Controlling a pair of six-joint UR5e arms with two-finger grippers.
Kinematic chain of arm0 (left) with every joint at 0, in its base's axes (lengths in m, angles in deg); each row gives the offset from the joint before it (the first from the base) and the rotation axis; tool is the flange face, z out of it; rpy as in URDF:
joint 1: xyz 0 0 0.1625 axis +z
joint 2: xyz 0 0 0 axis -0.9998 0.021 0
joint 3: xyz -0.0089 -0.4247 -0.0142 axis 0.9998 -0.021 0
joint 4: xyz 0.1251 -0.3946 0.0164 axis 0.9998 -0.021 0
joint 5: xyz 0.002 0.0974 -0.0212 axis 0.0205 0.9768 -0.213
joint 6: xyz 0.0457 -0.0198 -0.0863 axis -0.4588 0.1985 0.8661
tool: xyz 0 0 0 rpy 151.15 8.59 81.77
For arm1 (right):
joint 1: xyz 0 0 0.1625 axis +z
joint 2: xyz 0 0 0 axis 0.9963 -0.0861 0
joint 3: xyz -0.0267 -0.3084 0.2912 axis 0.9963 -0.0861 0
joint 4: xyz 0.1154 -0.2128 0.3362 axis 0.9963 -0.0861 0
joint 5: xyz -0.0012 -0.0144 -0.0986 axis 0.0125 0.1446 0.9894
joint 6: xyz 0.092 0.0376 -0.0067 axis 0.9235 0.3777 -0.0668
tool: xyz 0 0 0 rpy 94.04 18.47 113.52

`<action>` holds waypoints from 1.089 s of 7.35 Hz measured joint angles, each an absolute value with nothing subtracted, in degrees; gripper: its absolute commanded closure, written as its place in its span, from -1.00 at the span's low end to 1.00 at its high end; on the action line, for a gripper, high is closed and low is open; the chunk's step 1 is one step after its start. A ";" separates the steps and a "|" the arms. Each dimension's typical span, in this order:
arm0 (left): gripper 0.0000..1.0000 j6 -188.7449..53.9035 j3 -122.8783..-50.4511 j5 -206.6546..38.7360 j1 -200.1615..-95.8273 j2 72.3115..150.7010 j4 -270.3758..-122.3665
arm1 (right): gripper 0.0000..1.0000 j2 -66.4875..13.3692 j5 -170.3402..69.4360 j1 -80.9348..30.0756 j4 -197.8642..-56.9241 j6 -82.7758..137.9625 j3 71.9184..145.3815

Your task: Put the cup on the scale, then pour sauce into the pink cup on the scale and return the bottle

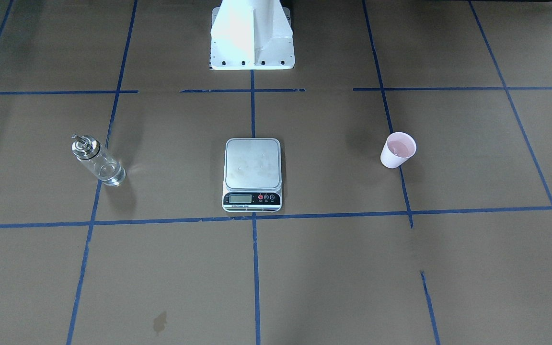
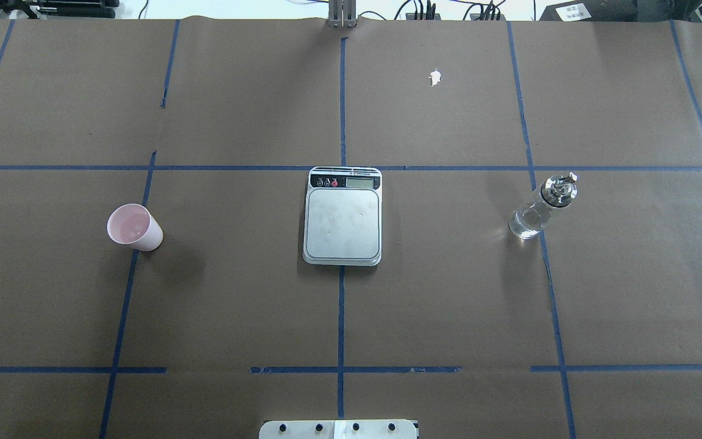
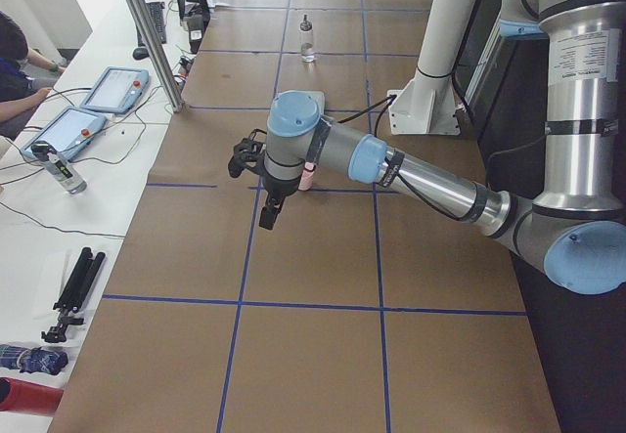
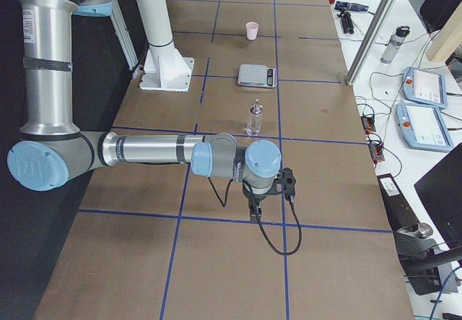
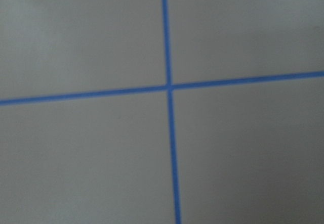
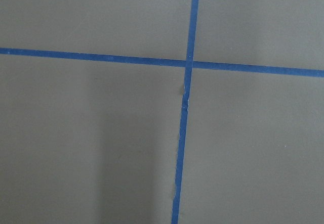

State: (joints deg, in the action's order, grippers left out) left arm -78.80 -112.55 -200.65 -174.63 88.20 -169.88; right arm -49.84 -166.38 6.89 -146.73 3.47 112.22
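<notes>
Left pincer point(image 3: 266, 218) and right pincer point(image 4: 254, 208): both spread. On the desk point(image 2: 448, 292), scale point(image 2: 342, 219) central, cup point(image 2: 134, 227) toward left edge, bottle point(image 2: 540, 207) toward right.

Table point(image 2: 235, 292) is covered in matt brown paper. Scale point(image 2: 342, 222) is topped with brushed metal. Bottle point(image 2: 531, 214): clear glass, capped in shiny metal. Cup point(image 2: 134, 227): matt pink.

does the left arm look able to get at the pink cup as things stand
Probably yes. The cup stands upright and alone on that arm's side, well apart from the scale, and nothing shows between it and the left hand, which hangs over bare table.
</notes>
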 measured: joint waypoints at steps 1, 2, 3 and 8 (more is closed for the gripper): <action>-1.00 -73.32 -113.03 -202.99 -172.05 88.58 -172.25 | -1.00 -49.85 -166.35 6.89 -146.74 3.44 112.19; -1.00 -67.23 -113.25 -204.01 -169.08 88.86 -175.19 | -1.00 -49.88 -166.36 6.92 -146.73 3.39 112.18; -1.00 -59.72 -113.31 -203.19 -165.56 89.48 -177.37 | -1.00 -49.88 -166.38 6.95 -146.72 3.37 112.23; -1.00 -21.40 -111.72 -184.97 -142.21 94.10 -181.90 | -1.00 -48.65 -166.71 6.94 -146.79 3.84 113.57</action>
State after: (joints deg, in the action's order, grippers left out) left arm -21.40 -111.72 -184.97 -142.21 94.10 -181.90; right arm -48.65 -166.71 6.94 -146.79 3.84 113.57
